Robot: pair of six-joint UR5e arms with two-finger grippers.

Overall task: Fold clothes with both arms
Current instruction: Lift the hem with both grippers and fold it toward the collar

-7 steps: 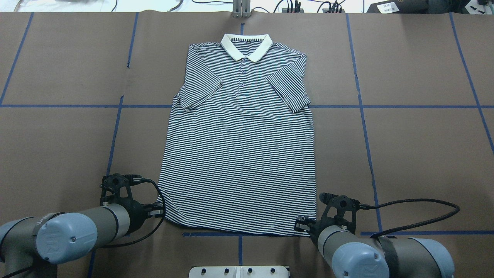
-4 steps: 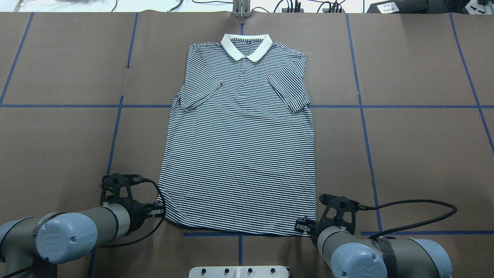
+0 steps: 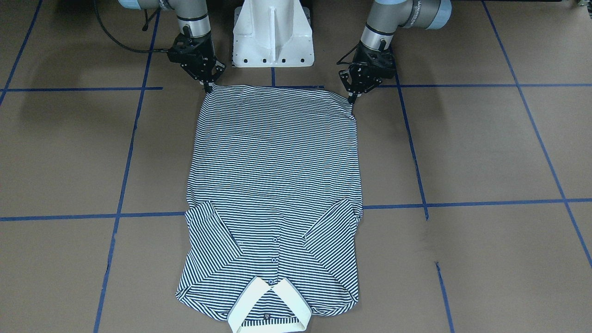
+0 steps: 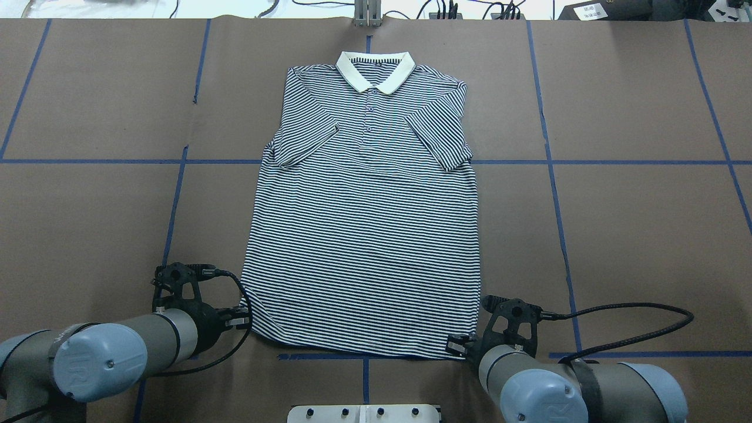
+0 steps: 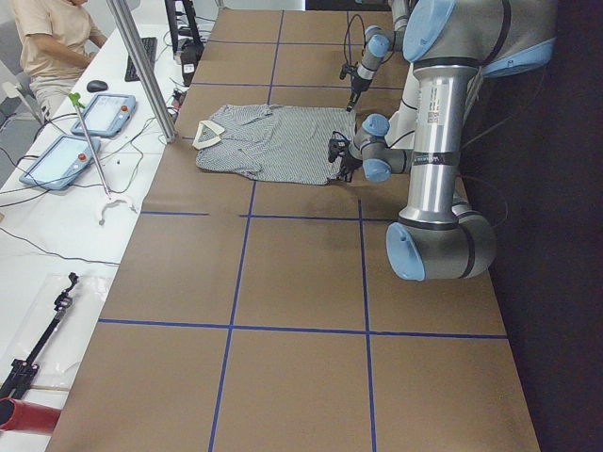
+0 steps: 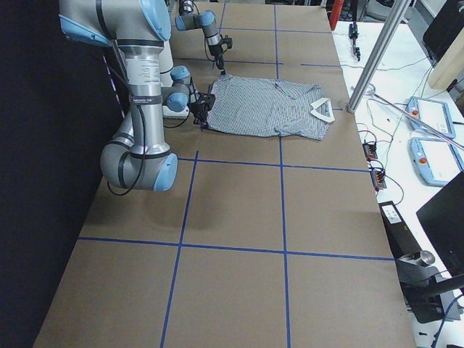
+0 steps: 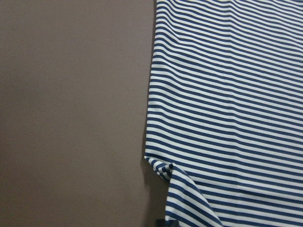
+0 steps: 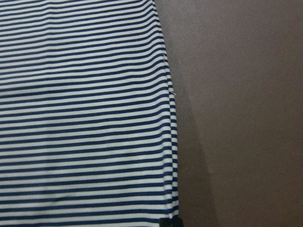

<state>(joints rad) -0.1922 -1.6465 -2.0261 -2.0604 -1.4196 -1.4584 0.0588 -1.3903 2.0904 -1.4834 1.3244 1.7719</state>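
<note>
The striped polo shirt [image 4: 364,235] lies flat and face up on the brown table, white collar [image 4: 376,70] far from me, both sleeves folded in over the chest. It also shows in the front-facing view [image 3: 275,162]. My left gripper [image 4: 244,320] is shut on the hem's left corner, also seen in the front-facing view [image 3: 354,98]. The left wrist view shows that corner puckered up [image 7: 165,172]. My right gripper [image 4: 455,345] is shut on the hem's right corner, also seen in the front-facing view [image 3: 208,88]. The right wrist view shows the shirt's side edge [image 8: 168,142].
The white pedestal base [image 3: 273,32] stands just behind the hem. Blue tape lines [image 4: 552,176] cross the brown table. The right arm's black cable [image 4: 646,329] loops out to the right. A metal post [image 5: 141,66], tablets [image 5: 66,160] and a seated operator [image 5: 52,38] are beyond the collar end.
My right gripper has closed from half open on the hem's right corner. The left arm and the rest of the shirt have not moved.
</note>
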